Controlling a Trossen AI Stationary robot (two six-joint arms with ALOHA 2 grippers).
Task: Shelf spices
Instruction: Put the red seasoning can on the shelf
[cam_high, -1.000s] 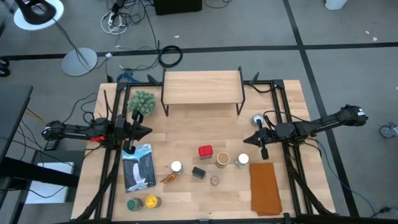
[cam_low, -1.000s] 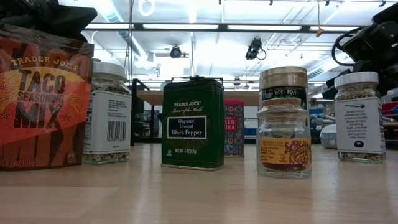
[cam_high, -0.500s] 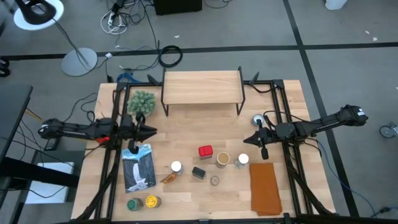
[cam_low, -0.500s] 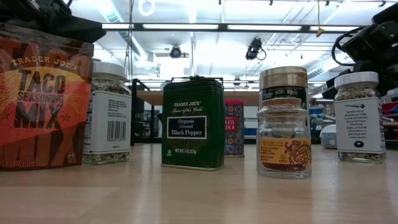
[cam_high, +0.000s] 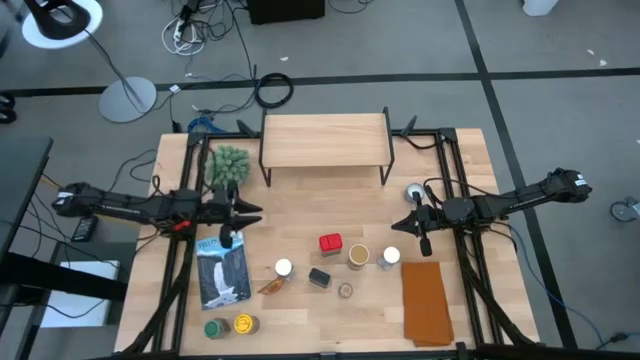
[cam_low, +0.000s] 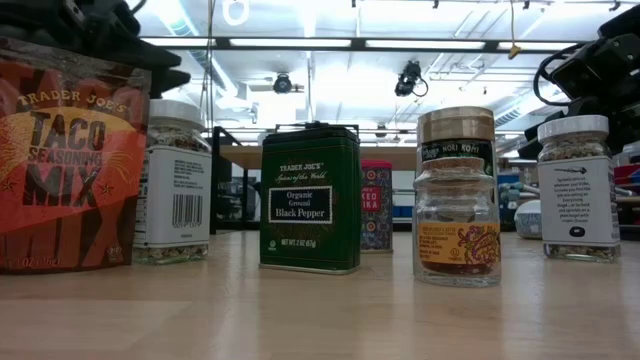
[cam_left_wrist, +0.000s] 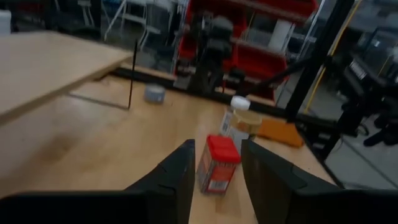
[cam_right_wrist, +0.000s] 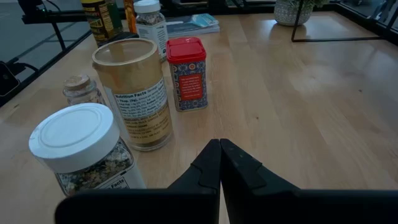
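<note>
The spices stand in a loose group near the table's middle: a red tin (cam_high: 330, 243), a tan-lidded jar (cam_high: 358, 256), two white-lidded jars (cam_high: 389, 258) (cam_high: 283, 268), a dark green tin (cam_high: 319, 278) and a small jar (cam_high: 345, 290). Green- and yellow-lidded jars (cam_high: 214, 327) (cam_high: 243, 324) stand at the near left. The shelf (cam_high: 325, 140) stands on its black legs at the far edge. My left gripper (cam_high: 250, 212) is open and level, left of the red tin (cam_left_wrist: 216, 163), which shows beyond its fingers. My right gripper (cam_high: 395, 225) is shut, just beyond the white-lidded jar (cam_right_wrist: 84, 146).
A fuzzy green plant ball (cam_high: 228, 165) sits behind the left gripper and a blue printed packet (cam_high: 222, 268) lies below it. A round silvery tin (cam_high: 414, 192) is near the right arm. An orange cloth (cam_high: 426, 300) lies at the near right. A taco seasoning packet (cam_low: 65, 160) stands near the front.
My left arm has reached toward the table's right, carrying its gripper from beside the plant ball toward the red tin. The right arm and the spices have kept still.
</note>
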